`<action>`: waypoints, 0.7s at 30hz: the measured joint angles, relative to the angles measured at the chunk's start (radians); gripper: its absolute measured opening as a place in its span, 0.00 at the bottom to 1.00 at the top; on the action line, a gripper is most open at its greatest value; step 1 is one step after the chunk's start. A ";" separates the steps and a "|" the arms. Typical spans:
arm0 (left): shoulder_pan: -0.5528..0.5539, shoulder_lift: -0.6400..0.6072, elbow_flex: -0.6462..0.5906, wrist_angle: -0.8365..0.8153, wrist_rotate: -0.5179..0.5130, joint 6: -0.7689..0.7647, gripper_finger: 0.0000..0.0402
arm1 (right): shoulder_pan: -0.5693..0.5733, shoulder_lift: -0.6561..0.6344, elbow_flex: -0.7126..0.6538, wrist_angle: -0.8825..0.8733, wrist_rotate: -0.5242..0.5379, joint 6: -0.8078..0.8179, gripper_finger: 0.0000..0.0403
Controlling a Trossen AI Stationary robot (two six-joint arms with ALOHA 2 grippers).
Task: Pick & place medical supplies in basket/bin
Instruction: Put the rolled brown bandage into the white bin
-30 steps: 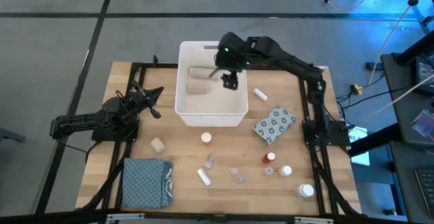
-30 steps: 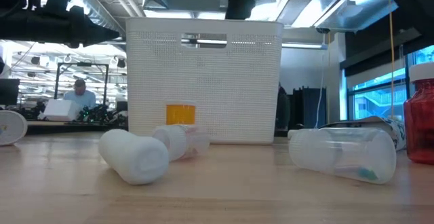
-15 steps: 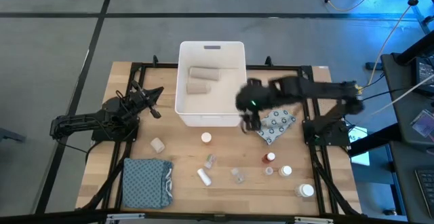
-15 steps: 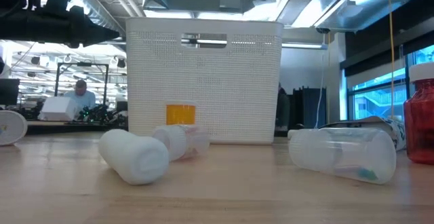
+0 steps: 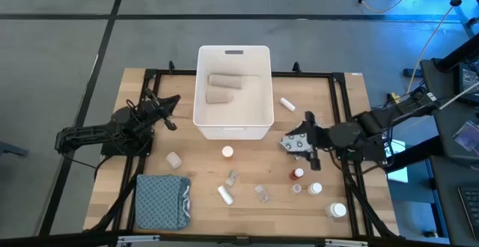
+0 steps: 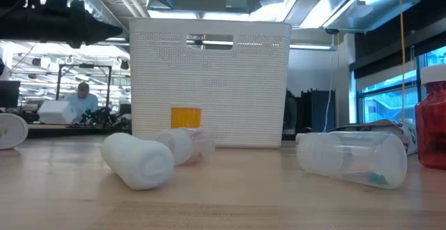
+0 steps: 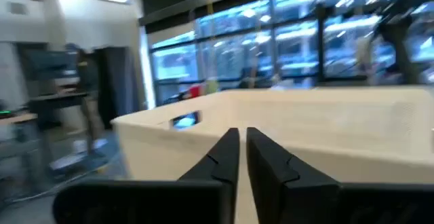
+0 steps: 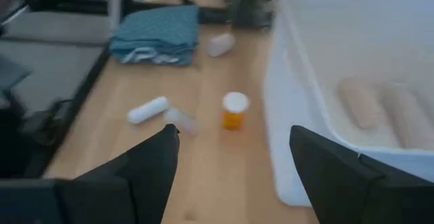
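The right gripper (image 5: 305,133) sits right of centre in the high view, over the near edge of the grey dotted flat packet (image 5: 299,144), fingers spread wide with nothing between them. In the right wrist view the two dark fingers (image 8: 152,163) frame bare wood, an orange pill bottle w/ white cap (image 8: 234,110) beyond them, and the large white rectangular plastic tub (image 8: 319,68) alongside.

The tub (image 5: 233,92) is upper-centre in the high view, two beige bandage rolls (image 5: 221,87) already inside. Other supplies lie loose on the wooden table (image 5: 194,180) in the lower half of the frame: white-capped bottle (image 5: 227,152), red bottle (image 5: 298,174), clear vials (image 5: 263,193), white tube (image 5: 287,103).

The step in hand looks like picking the next item, prob. the packet. It's flat & low, so a top pinch would likely slip — better to catch an edge or corner, come in low, close slow, lift clear of the tall tub wall before crossing over.

The left gripper (image 5: 166,112) waits at left of frame beside the tub, fingers (image 7: 227,157) pressed nearly together, empty. The folded blue-grey cloth (image 5: 160,200) at lower left stays out of this.
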 joint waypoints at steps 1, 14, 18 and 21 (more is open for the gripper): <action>0.000 0.000 0.000 0.012 0.032 -0.015 0.09 | 0.006 -0.025 -0.037 0.022 0.031 -0.006 0.70; 0.000 0.000 0.000 0.080 0.167 -0.170 0.55 | -0.007 -0.213 -0.260 0.106 0.143 -0.021 0.70; 0.000 0.000 0.000 0.080 0.147 -0.233 0.59 | -0.018 -0.226 -0.277 0.122 0.143 -0.022 0.70; 0.000 0.008 0.003 0.076 0.156 -0.308 0.59 | -0.028 -0.224 -0.280 0.125 0.143 -0.022 0.70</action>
